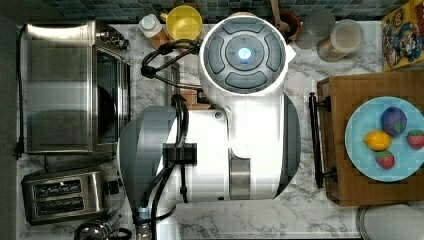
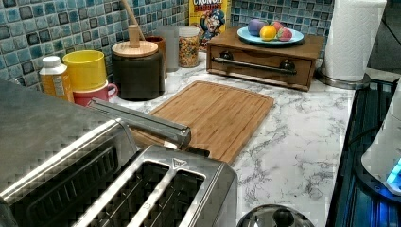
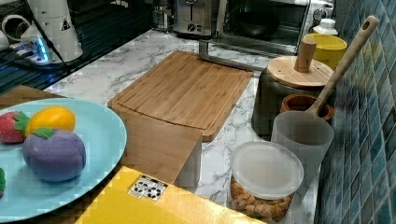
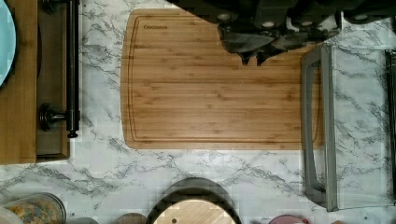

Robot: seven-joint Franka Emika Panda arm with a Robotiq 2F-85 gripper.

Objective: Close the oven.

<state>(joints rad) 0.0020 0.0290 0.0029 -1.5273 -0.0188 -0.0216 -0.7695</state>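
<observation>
The oven [image 1: 60,85] stands at the top view's left, a steel box with its glass door [image 4: 359,126] folded down flat over the marble counter. The door's metal bar handle [image 4: 310,126] lies along the edge of the wooden cutting board [image 4: 210,79]. In the left view the handle [image 2: 142,120] juts out level above the board; in the right view the oven [image 3: 266,23] shows a dark open cavity. My gripper [image 4: 254,58] hangs shut and empty over the board, a short way from the handle and not touching it. The white arm [image 1: 240,125] covers it in the top view.
A two-slot toaster [image 1: 62,192] sits beside the oven. A dark canister with a wooden lid [image 2: 137,66], a yellow cup [image 2: 85,68] and a cereal jar [image 2: 189,45] line the tiled wall. A wooden drawer box [image 1: 340,150] carries a plate of toy fruit [image 1: 360,120].
</observation>
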